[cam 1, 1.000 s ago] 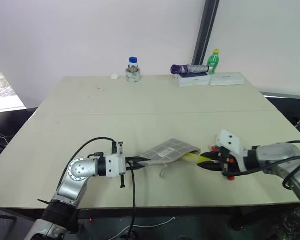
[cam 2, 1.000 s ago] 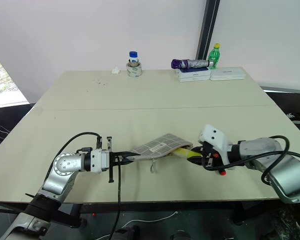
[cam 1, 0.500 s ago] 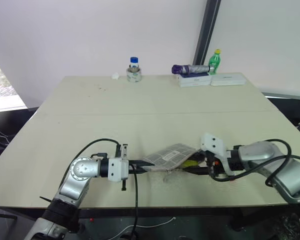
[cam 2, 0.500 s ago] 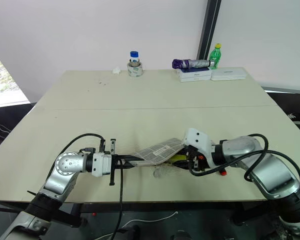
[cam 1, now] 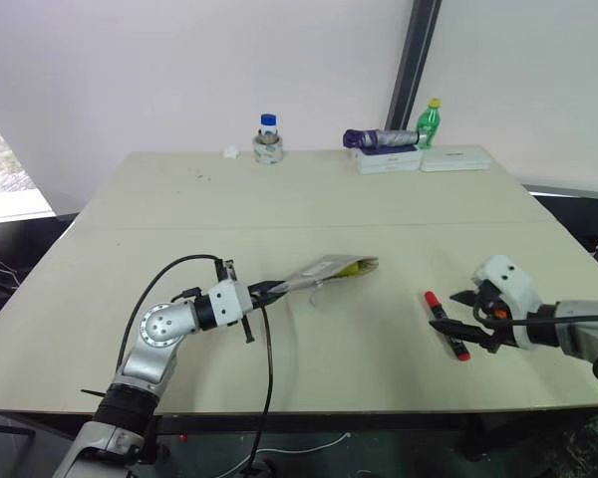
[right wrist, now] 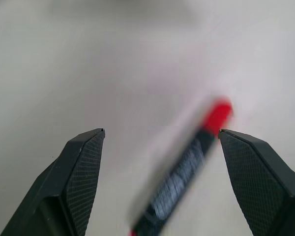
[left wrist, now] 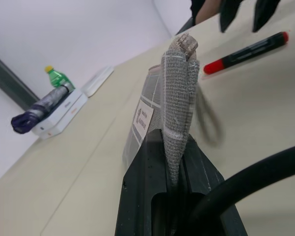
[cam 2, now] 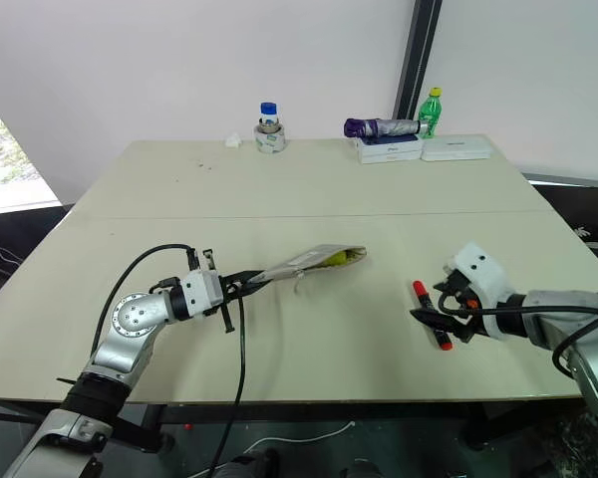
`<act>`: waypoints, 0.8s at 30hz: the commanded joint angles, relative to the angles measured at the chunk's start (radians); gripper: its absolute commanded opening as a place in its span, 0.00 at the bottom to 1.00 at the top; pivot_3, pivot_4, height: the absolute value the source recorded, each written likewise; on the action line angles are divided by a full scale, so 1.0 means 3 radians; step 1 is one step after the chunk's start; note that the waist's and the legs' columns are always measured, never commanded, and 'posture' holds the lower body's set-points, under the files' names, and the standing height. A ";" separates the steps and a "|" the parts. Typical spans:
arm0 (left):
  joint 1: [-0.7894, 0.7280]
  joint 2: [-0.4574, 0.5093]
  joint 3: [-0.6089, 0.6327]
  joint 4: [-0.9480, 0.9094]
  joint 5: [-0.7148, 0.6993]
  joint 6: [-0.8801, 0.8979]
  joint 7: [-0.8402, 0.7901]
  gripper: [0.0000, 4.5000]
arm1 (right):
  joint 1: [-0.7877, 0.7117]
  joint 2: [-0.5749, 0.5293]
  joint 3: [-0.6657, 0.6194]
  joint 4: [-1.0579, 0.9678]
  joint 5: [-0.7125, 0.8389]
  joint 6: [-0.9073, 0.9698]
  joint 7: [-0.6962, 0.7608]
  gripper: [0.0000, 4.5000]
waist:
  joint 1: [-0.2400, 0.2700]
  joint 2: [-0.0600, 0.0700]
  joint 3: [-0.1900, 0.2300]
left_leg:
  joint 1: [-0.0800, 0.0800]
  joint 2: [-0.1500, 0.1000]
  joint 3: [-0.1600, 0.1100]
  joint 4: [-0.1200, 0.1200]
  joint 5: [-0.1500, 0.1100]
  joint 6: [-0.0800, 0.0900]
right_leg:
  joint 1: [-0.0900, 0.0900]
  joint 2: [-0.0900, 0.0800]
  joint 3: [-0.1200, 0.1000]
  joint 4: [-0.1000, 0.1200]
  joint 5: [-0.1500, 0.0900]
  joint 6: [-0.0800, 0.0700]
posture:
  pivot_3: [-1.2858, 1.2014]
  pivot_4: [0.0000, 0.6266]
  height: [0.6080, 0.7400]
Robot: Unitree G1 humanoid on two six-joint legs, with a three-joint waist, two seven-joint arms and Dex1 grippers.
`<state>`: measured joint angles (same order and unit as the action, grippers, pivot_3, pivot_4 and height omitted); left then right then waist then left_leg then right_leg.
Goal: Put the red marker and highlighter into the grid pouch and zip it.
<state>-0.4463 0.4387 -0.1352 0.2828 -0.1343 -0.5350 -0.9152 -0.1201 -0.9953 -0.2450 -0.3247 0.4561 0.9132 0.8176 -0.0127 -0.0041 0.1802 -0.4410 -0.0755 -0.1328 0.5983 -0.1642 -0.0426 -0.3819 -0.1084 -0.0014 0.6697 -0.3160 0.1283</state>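
Since a second ago my right gripper (cam 2: 441, 318) has let go of the highlighter (cam 2: 337, 258) at the pouch mouth and swung out to the right, and the left gripper (cam 1: 262, 291) has lifted and turned the grid pouch (cam 1: 326, 268) a little away from me. That left gripper is shut tight on one end of the pouch, holding it edge-up off the worktop (cam 1: 309, 199) so the far end sags; the yellow highlighter now sits in the open far end, its tip just peeking out. My right fingers (right wrist: 83, 172) are spread wide and empty, hanging over the red marker (cam 2: 430, 312), which lies flat on the worktop well to the right of the pouch, red cap pointing away from me. In the right wrist view the marker runs slantwise between the two fingers rather than square across them. I judge the step in hand is picking up the marker, and to do it well I'd roll the wrist until the fingers straddle the barrel crosswise, come down on the black middle section, and close only once both tips are near the worktop. A grip near the middle should leave enough length free to feed it into the mouth. I'd keep the left arm steady meanwhile so the highlighter does not slide back out.
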 commanded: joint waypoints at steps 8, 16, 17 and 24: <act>-0.0041 -0.0101 -0.0022 -0.0003 0.0034 -0.0085 0.0065 0.00 | 0.0051 0.0209 0.0032 0.0170 -0.0065 0.0094 -0.0291 0.67 | -0.0001 0.0000 0.0000 | 0.0001 0.0000 0.0000 0.0001 0.0000 0.0000 | 0.0002 0.0001 0.0000 0.0001 0.0000 0.0001 | 0.52 0.24 0.97; 0.0022 -0.0256 -0.0110 -0.0059 0.0053 -0.0038 0.0099 0.00 | 0.0026 0.0131 0.0132 0.0080 -0.0114 0.0009 -0.0245 0.04 | -0.0001 0.0000 0.0000 | 0.0002 0.0000 0.0000 0.0003 0.0000 0.0000 | 0.0005 0.0001 -0.0001 0.0001 0.0000 0.0001 | 0.52 0.24 0.97; 0.0022 -0.0277 -0.0122 -0.0058 0.0056 -0.0034 0.0110 0.00 | 0.0041 0.0093 0.0143 0.0047 -0.0139 -0.0023 -0.0226 0.04 | -0.0001 0.0000 0.0000 | 0.0002 0.0000 0.0000 0.0004 0.0000 0.0000 | 0.0005 0.0001 -0.0001 0.0001 0.0001 0.0001 | 0.52 0.24 0.97; -0.0012 -0.0328 -0.0165 -0.0034 0.0032 -0.0039 0.0086 0.00 | 0.0046 -0.0273 -0.0089 -0.0341 -0.0072 -0.0280 0.0141 0.04 | -0.0003 0.0001 -0.0001 | 0.0002 -0.0001 0.0000 0.0004 0.0000 0.0001 | 0.0005 0.0001 -0.0002 0.0001 0.0001 0.0001 | 0.52 0.24 0.97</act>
<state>-0.4377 0.3424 -0.1829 0.2944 -0.1169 -0.5355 -0.8887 -0.0934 -1.0459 -0.2137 -0.3688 0.4163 0.8605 0.8252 -0.0136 -0.0038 0.1800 -0.4404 -0.0756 -0.1326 0.5996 -0.1643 -0.0424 -0.3803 -0.1081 -0.0022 0.6699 -0.3158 0.1287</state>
